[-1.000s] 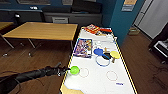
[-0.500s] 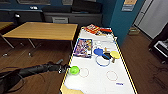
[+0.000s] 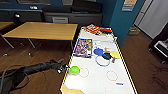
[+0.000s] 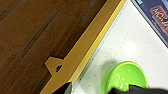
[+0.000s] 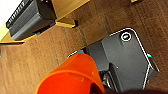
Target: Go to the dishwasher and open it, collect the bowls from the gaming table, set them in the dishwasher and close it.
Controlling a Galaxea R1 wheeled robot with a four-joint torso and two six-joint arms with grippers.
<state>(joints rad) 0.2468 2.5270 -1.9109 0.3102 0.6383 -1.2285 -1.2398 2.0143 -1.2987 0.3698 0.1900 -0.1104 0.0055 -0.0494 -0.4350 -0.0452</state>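
The long gaming table has a white top with a yellow edge. A pale yellow-green bowl sits near its left edge. My left arm reaches in from the left, and my left gripper is at the bowl. In the left wrist view one dark fingertip is outside the bowl and the other rests over its rim, so the gripper is open. A white bowl with a blue rim stands further along the top. The dishwasher is out of view.
A yellow-topped table stands to the left across a gap of wood floor. A magazine, blue and yellow paddles and boxes lie on the white top. An orange rounded shape and my grey base are in the right wrist view.
My left arm has hardly moved and is still at the green bowl. The bowl has stayed in place.
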